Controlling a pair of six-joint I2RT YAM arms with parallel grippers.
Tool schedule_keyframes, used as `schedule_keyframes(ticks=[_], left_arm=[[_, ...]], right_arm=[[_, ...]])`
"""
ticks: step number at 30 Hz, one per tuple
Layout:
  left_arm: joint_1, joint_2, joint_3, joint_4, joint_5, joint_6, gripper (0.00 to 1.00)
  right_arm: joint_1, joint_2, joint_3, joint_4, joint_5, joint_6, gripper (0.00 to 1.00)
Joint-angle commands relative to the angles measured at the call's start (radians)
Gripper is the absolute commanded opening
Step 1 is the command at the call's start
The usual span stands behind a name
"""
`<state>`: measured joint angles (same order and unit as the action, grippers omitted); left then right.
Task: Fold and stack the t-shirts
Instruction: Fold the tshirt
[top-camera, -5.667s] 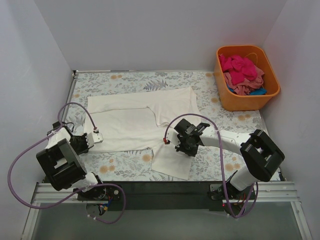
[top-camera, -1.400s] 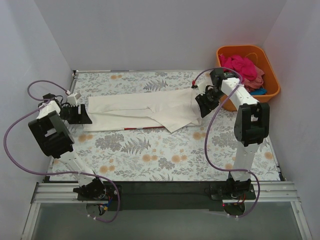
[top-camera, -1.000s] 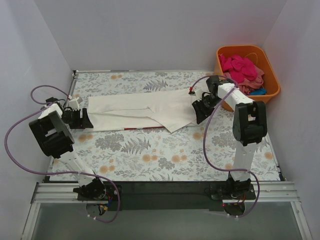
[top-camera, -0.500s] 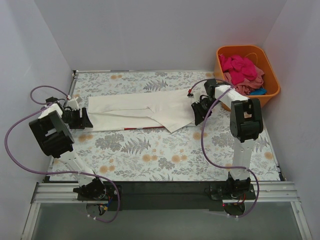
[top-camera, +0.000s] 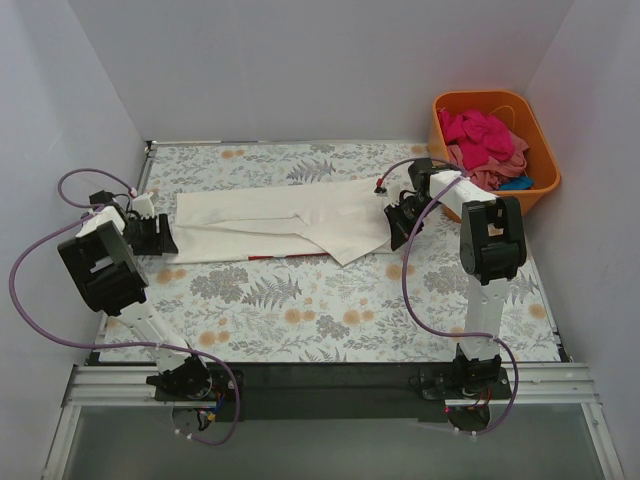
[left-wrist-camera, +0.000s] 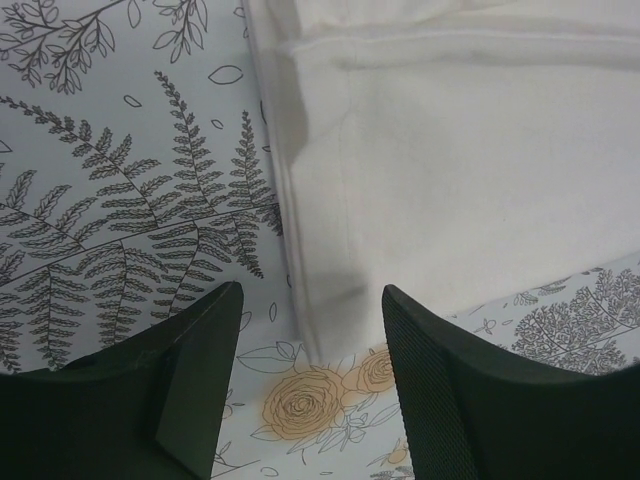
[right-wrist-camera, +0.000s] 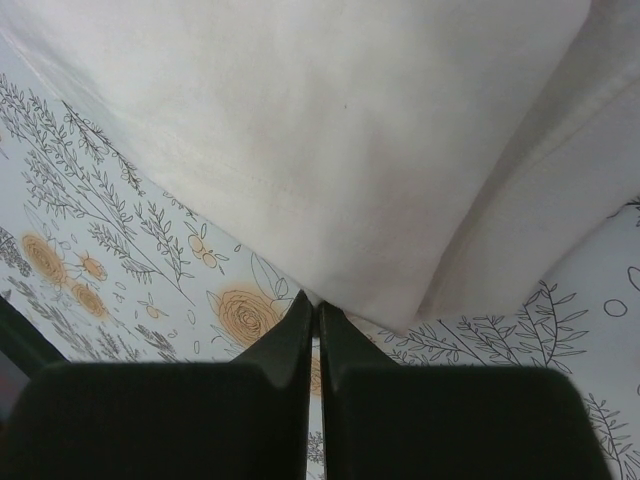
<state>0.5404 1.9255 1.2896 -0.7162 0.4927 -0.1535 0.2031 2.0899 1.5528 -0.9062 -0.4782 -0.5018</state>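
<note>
A white t-shirt (top-camera: 270, 225) lies folded into a long strip across the far half of the flowered table. My left gripper (top-camera: 165, 237) stands open at its left end. In the left wrist view the shirt's (left-wrist-camera: 470, 170) near corner lies on the table between the fingers (left-wrist-camera: 430, 380) of that gripper (left-wrist-camera: 312, 295), untouched. My right gripper (top-camera: 397, 228) is at the strip's right end. There the right wrist view shows this gripper (right-wrist-camera: 316, 303) shut, its tips pinching the hem edge of the shirt (right-wrist-camera: 330, 120).
An orange tub (top-camera: 490, 203) stands at the back right corner, holding a heap of magenta, pink and blue t-shirts (top-camera: 485, 135). Grey walls close in the left, back and right sides. Purple cables loop beside both arms.
Over the last second my right gripper has closed from half open onto the shirt's right edge. The left jaws narrowed slightly. Seconds earlier the shirt lay spread wider, nearer the front.
</note>
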Motion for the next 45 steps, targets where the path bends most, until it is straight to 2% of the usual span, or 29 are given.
schedule_keyframes(ticks=[1, 3, 4, 6, 11, 12, 15, 16, 17, 23, 32, 33, 34, 37, 38, 45], left_arm=[[0.006, -0.005, -0.019, 0.032, -0.063, 0.02, 0.56], [0.004, 0.003, -0.027, 0.021, -0.042, 0.023, 0.5], [0.003, 0.003, -0.03, 0.015, -0.039, 0.025, 0.5], [0.0, 0.009, -0.038, 0.001, -0.028, 0.029, 0.42], [-0.003, 0.029, -0.042, -0.002, -0.028, 0.023, 0.32], [-0.003, 0.03, -0.039, -0.002, -0.029, 0.02, 0.24], [-0.003, 0.052, -0.021, -0.017, -0.034, 0.022, 0.11], [-0.002, 0.055, -0.006, -0.023, -0.039, 0.02, 0.0], [-0.002, 0.056, -0.001, -0.026, -0.043, 0.02, 0.0], [0.009, 0.024, 0.065, -0.095, -0.039, 0.046, 0.0], [0.01, -0.072, 0.01, -0.15, -0.002, 0.104, 0.0], [0.01, -0.075, 0.011, -0.155, 0.045, 0.082, 0.05], [0.01, -0.079, 0.013, -0.158, 0.067, 0.065, 0.21], [-0.008, -0.08, 0.013, -0.151, 0.115, 0.017, 0.36], [-0.029, -0.082, 0.004, -0.141, 0.112, 0.008, 0.45], [-0.095, -0.053, -0.006, -0.043, 0.034, -0.081, 0.48]], right_arm=[[0.001, -0.01, -0.011, 0.006, -0.016, -0.014, 0.01], [0.001, -0.013, -0.022, 0.006, -0.013, -0.017, 0.01], [0.001, -0.013, -0.022, 0.006, -0.013, -0.017, 0.01], [-0.001, -0.016, -0.033, 0.006, -0.011, -0.018, 0.01], [-0.004, -0.021, -0.034, 0.006, 0.003, -0.018, 0.01], [-0.005, -0.022, -0.031, 0.004, 0.004, -0.017, 0.01], [-0.007, -0.03, -0.033, 0.001, 0.018, -0.015, 0.01], [-0.008, -0.036, -0.034, 0.001, 0.024, -0.015, 0.01], [-0.008, -0.04, -0.039, 0.0, 0.032, -0.017, 0.01], [-0.027, -0.093, -0.062, -0.036, 0.093, -0.041, 0.01], [-0.037, -0.182, -0.157, -0.094, 0.133, -0.084, 0.01], [-0.036, -0.18, -0.169, -0.094, 0.127, -0.084, 0.01], [-0.036, -0.179, -0.174, -0.091, 0.121, -0.083, 0.01], [-0.037, -0.169, -0.174, -0.089, 0.112, -0.08, 0.01], [-0.036, -0.168, -0.172, -0.089, 0.113, -0.08, 0.01], [-0.037, -0.156, -0.16, -0.091, 0.122, -0.083, 0.01]])
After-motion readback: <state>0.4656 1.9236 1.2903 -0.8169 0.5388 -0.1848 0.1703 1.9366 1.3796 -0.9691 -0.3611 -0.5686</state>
